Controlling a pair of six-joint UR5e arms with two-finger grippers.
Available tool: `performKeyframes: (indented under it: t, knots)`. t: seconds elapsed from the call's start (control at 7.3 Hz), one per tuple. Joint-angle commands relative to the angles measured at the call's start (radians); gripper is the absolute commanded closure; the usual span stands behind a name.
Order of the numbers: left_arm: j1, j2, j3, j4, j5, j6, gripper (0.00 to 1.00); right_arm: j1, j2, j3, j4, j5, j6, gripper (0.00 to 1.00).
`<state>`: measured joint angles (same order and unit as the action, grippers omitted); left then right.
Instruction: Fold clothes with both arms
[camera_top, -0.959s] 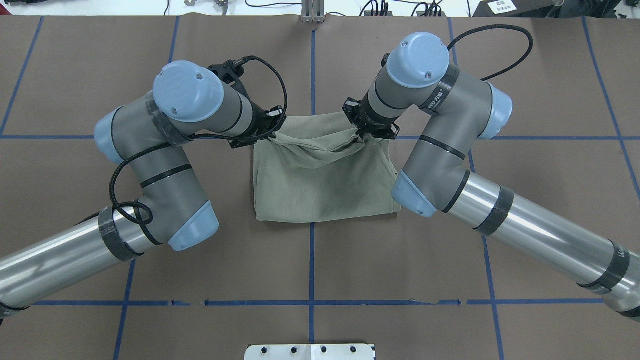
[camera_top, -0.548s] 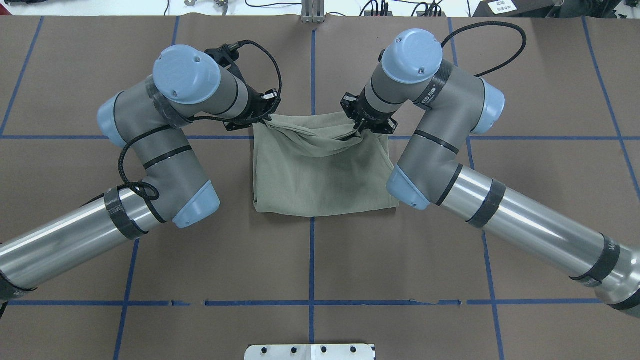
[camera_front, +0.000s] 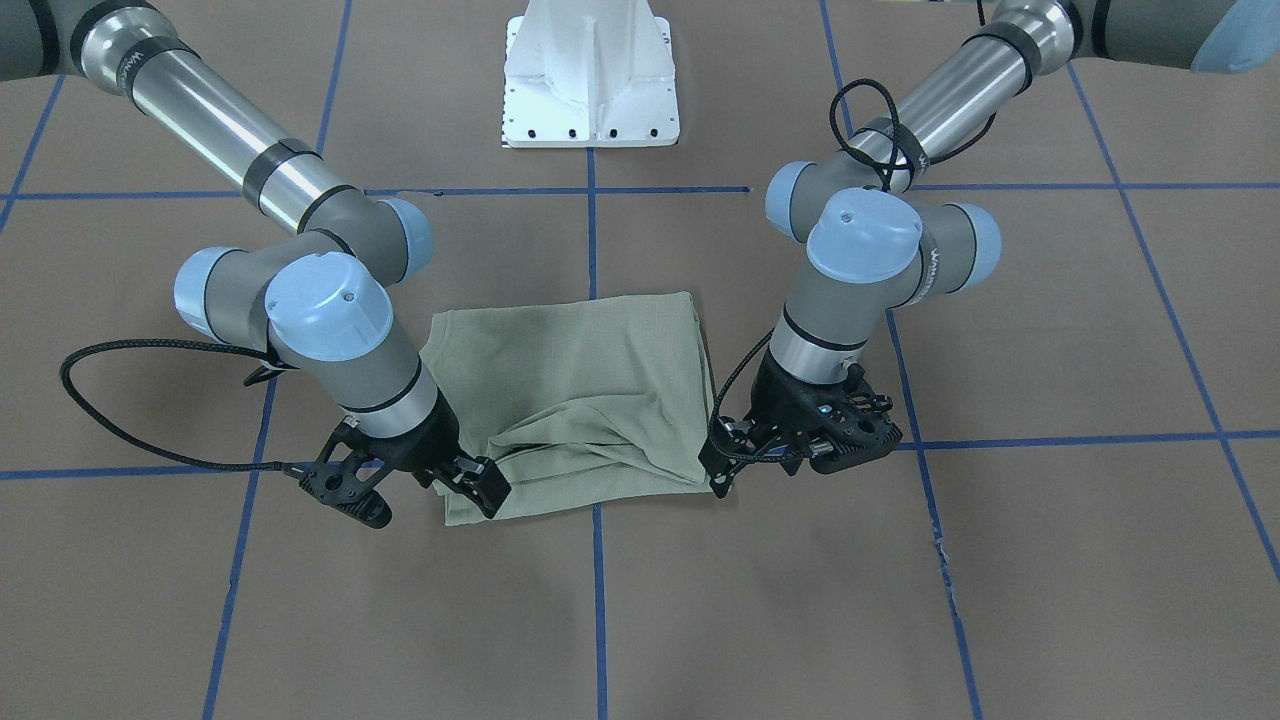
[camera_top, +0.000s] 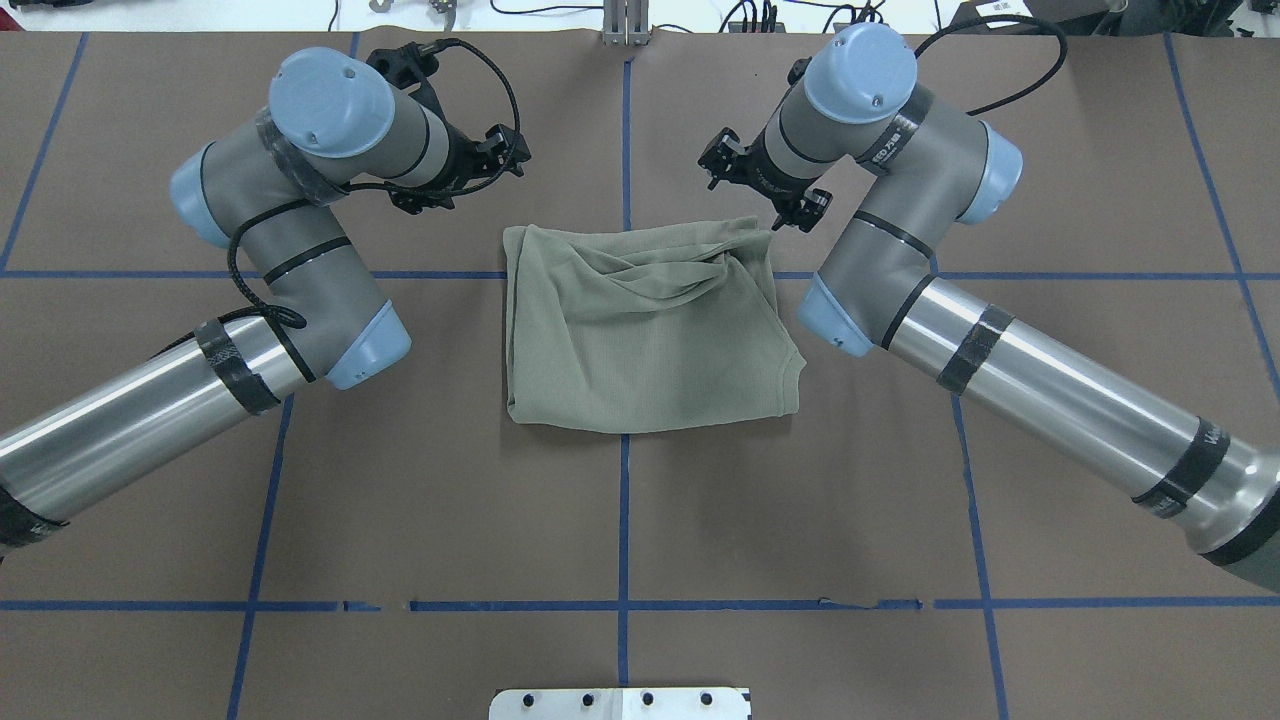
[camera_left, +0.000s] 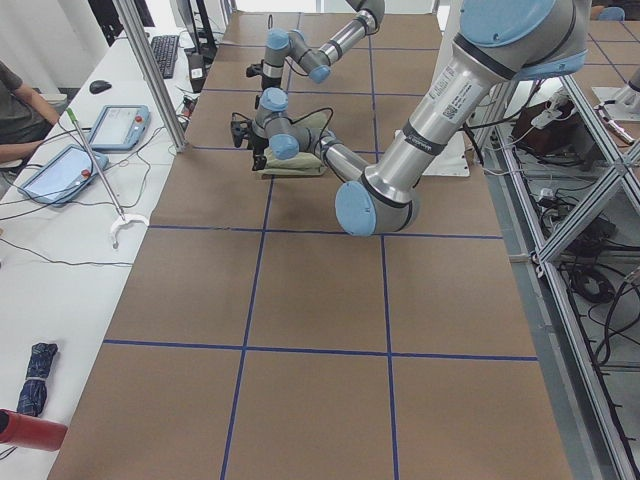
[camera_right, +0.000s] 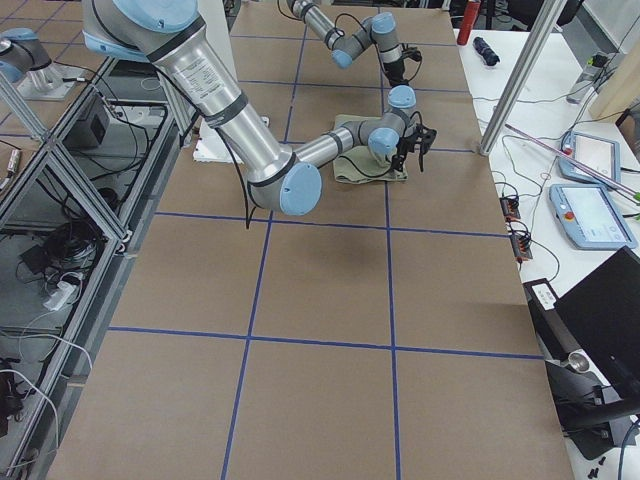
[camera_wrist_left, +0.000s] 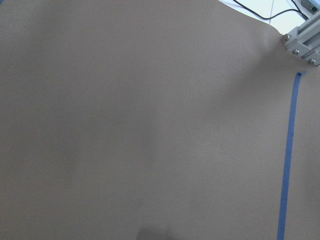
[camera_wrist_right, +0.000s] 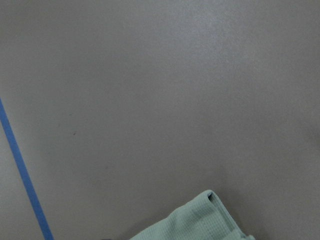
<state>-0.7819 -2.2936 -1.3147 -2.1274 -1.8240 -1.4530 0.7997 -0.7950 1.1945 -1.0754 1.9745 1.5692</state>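
- Since both had let go of the cloth a moment earlier, the left gripper (camera_top: 465, 180) and right gripper (camera_top: 765, 190) stood spread and empty, lifted clear.
- The shirt (camera_top: 645, 340) lay folded between them, on their robot side, its near edge rumpled.
- That fold looked finished; smoothing probably remained.

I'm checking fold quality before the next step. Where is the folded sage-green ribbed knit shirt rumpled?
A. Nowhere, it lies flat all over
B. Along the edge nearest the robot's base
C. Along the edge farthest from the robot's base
C: the sage-green ribbed knit shirt has raised diagonal creases bunched along its far edge, while the edge nearest the white metal pedestal base lies smooth.
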Motion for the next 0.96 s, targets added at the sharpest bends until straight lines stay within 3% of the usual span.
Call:
performKeyframes:
  t: [0.0, 0.27, 0.41, 0.68, 0.82]
  knots:
    - [-0.071, 0.047, -0.024, 0.006, -0.129, 0.144, 0.00, 0.041, -0.007, 0.000, -0.017, 0.049, -0.159, 0.00]
    - [-0.132, 0.149, -0.128, 0.014, -0.155, 0.254, 0.00, 0.129, -0.044, 0.058, -0.185, 0.130, -0.435, 0.00]
    - [-0.178, 0.201, -0.162, 0.020, -0.203, 0.351, 0.00, 0.177, -0.091, 0.118, -0.287, 0.130, -0.604, 0.00]
    - [-0.322, 0.332, -0.193, 0.020, -0.277, 0.635, 0.00, 0.322, -0.261, 0.194, -0.331, 0.161, -0.961, 0.00]
    - [-0.391, 0.394, -0.196, 0.023, -0.284, 0.798, 0.00, 0.420, -0.352, 0.198, -0.331, 0.226, -1.144, 0.00]
